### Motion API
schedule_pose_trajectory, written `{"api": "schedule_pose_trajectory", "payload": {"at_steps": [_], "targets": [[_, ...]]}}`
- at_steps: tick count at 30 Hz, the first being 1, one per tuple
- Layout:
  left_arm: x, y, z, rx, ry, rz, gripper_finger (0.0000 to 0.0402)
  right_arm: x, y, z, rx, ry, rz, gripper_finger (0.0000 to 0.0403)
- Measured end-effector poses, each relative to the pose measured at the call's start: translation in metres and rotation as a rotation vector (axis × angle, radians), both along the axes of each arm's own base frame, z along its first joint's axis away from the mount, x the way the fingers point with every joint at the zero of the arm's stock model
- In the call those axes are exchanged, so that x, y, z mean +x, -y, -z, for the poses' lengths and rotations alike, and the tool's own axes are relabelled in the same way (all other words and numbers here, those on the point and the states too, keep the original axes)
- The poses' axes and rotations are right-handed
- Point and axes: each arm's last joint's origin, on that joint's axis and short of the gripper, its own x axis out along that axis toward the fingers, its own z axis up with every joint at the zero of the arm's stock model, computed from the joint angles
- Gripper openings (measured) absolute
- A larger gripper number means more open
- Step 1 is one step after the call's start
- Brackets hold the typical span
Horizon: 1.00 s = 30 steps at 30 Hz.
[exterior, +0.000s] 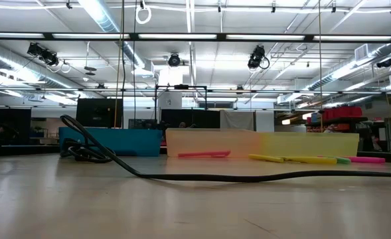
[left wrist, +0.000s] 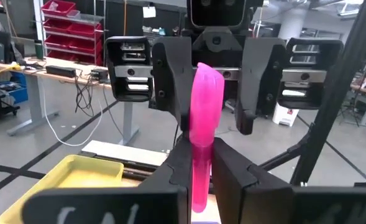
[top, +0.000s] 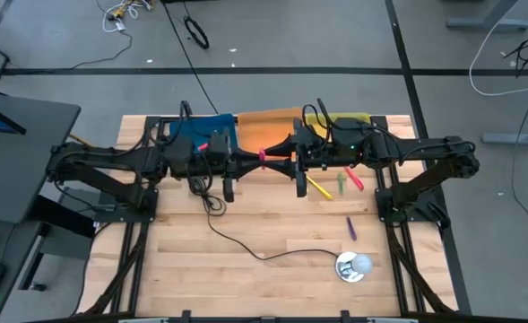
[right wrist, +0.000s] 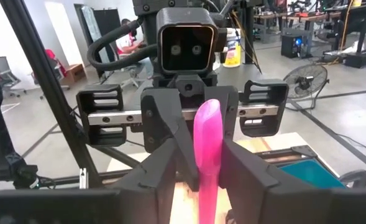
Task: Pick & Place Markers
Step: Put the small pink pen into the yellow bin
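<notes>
A pink marker (top: 263, 157) stands upright in the air above the table's middle, between my two grippers. My left gripper (top: 253, 161) reaches it from the left and my right gripper (top: 278, 161) from the right; the left is shut on it, the right is still closing. The left wrist view shows the marker (left wrist: 202, 118) with the right arm's fingers behind it. Loose on the wood lie a yellow marker (top: 318, 187), a green marker (top: 341, 184), a pink-red marker (top: 355, 179) and a purple marker (top: 351, 228). My left gripper pinches the pink marker's shaft (left wrist: 199, 177) between its two fingers, coming in level from the table's left, fingers across it. The marker is upright and lifted clear. My right gripper is closing on the same marker's shaft (right wrist: 206, 171) between its two fingers, level from the table's right, across it.
A blue tray (top: 217, 126), an orange tray (top: 268, 119) and a yellow tray (top: 351, 117) sit in a row at the far edge. A black cable (top: 246, 247) snakes over the near half toward a round silver-white object (top: 353, 266). Bare wood lies near left.
</notes>
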Motion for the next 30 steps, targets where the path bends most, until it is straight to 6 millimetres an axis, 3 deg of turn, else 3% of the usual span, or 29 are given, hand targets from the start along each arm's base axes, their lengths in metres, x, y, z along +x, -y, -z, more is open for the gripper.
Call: {"api": "schedule_pose_trajectory", "payload": {"at_steps": [7,14,20,30], "targets": [[0.003,0.000,0.004,0.001,-0.018,0.000,0.0039,0.011,-0.001,0.009,-0.006,-0.021,0.003,0.0098],[0.003,0.001,0.006,0.002,-0.034,0.004,0.0039,0.017,-0.001,0.015,-0.010,-0.041,0.003,0.0035],[0.003,0.000,0.006,0.002,-0.035,0.005,0.0039,0.016,-0.001,0.013,-0.008,-0.032,0.003,0.0035],[0.003,0.004,0.006,-0.061,-0.040,0.124,0.0175,0.009,-0.001,0.011,-0.007,-0.055,-0.013,0.0035]]}}
